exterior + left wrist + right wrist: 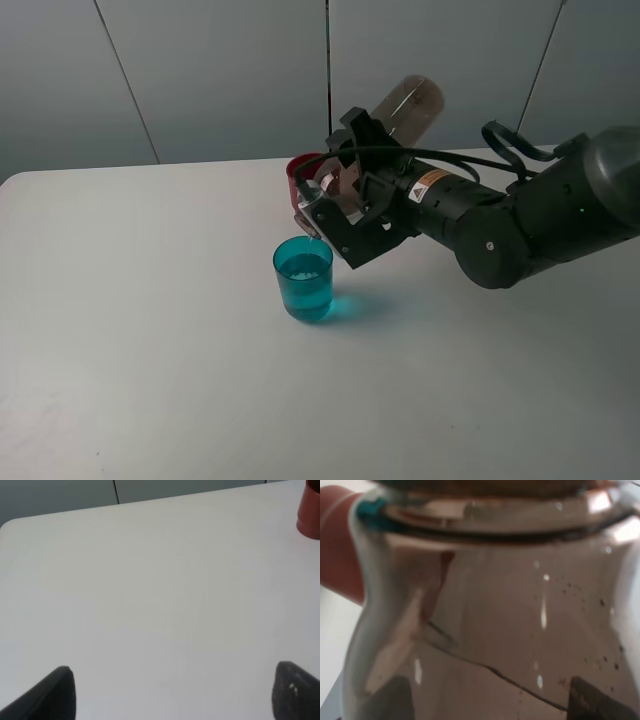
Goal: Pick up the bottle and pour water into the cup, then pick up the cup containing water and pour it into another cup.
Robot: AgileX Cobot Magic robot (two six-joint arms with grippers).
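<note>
My right gripper (343, 208) is shut on the smoky grey-brown bottle (412, 104). It holds the bottle tilted steeply, with the base up and back and the neck down over the teal cup (303, 279). The teal cup stands on the table with water in it. The dark-red cup (299, 176) stands just behind it, partly hidden by the gripper. In the right wrist view the bottle (510, 610) fills the frame, with the red cup (337, 545) at its side. My left gripper (175, 700) is open and empty over bare table, with the red cup (310, 510) far from it.
The white table (150, 330) has a rounded far-left corner, and a grey panelled wall (220, 70) stands behind it. My right arm (540, 215) reaches in from the right above the table.
</note>
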